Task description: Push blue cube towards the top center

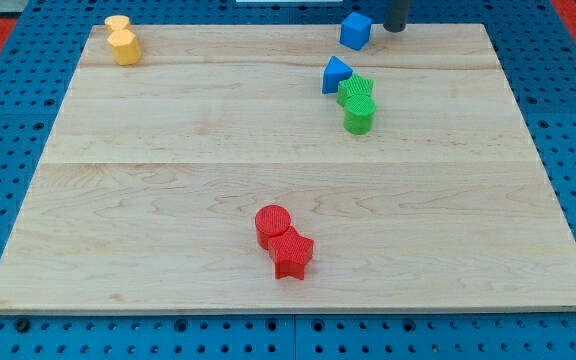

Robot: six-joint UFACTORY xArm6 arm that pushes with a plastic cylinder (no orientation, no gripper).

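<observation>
Fingers are not fitted to this arm, so no open or closed state can be reported; only a straight dark rod is seen, entering from the view's top edge, and my tip [395, 29] is set down at the far rim of the worktop [168, 200]. Just to the view's left of my tip, near but with a narrow gap showing, the blue cube [355, 30] is found, lying close to the top edge and somewhat right of the top centre. Below the cube, a blue triangular block [335, 76] is placed, and against its right side a green block [356, 92] of ridged, uncertain outline is pressed, with a green cylinder [359, 116] touching it from below. At the top left corner two yellow blocks [122, 41] are seen touching, their shapes not clearly made out. Near the bottom centre a red cylinder [273, 225] is seen, with a red star-shaped block [292, 254] touching it on the lower right.
</observation>
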